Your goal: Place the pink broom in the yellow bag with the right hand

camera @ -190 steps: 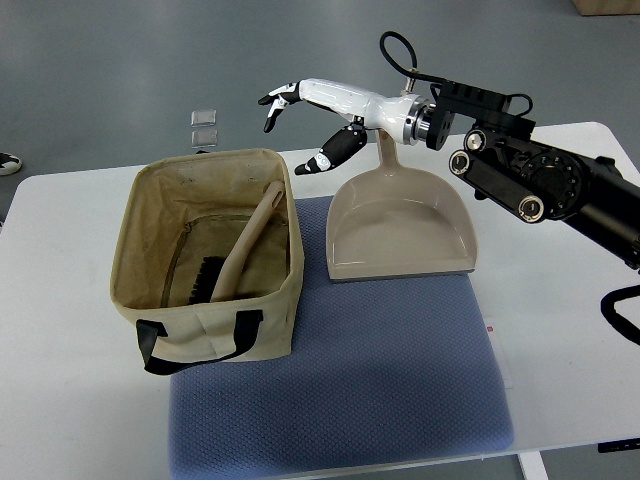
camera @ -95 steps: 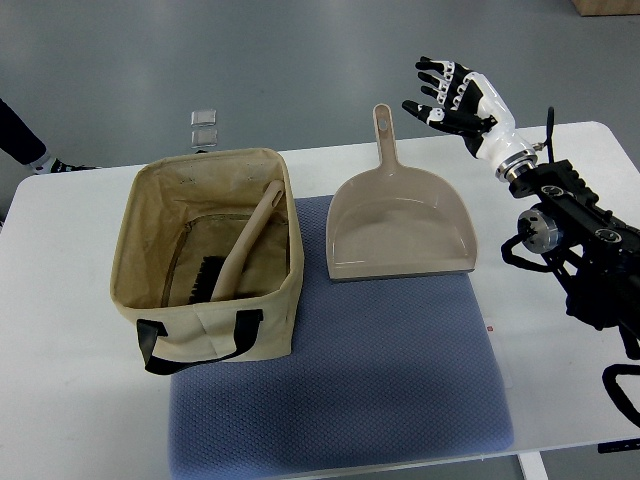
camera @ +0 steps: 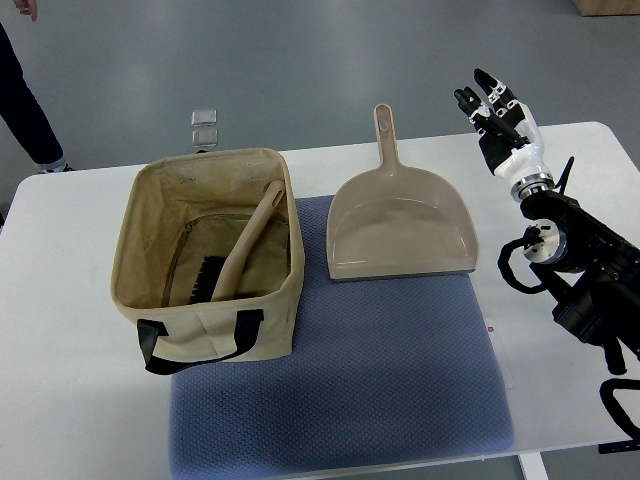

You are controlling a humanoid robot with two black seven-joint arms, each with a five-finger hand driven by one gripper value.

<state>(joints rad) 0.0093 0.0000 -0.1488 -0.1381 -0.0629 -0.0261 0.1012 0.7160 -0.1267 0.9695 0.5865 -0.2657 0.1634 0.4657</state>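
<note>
The pale pink broom (camera: pixel 245 247) lies slanted inside the yellowish fabric bag (camera: pixel 205 328), handle up against the bag's right wall, dark bristles at the bottom. My right hand (camera: pixel 497 115) is raised beyond the table's far right edge, well to the right of the bag, fingers spread and holding nothing. Its dark arm (camera: pixel 580 270) comes in from the right edge. The left arm is out of view.
A pink dustpan (camera: pixel 400 225) rests on the blue mat (camera: pixel 340 400), handle pointing away, between the bag and my hand. The white table (camera: pixel 60 400) carries everything. A person's leg (camera: pixel 25 100) shows at the top left on the floor.
My right hand has pulled back from above the dustpan handle to the far right and turned fingers upward. The broom stays in the bag. A person's leg has moved into the top left.
</note>
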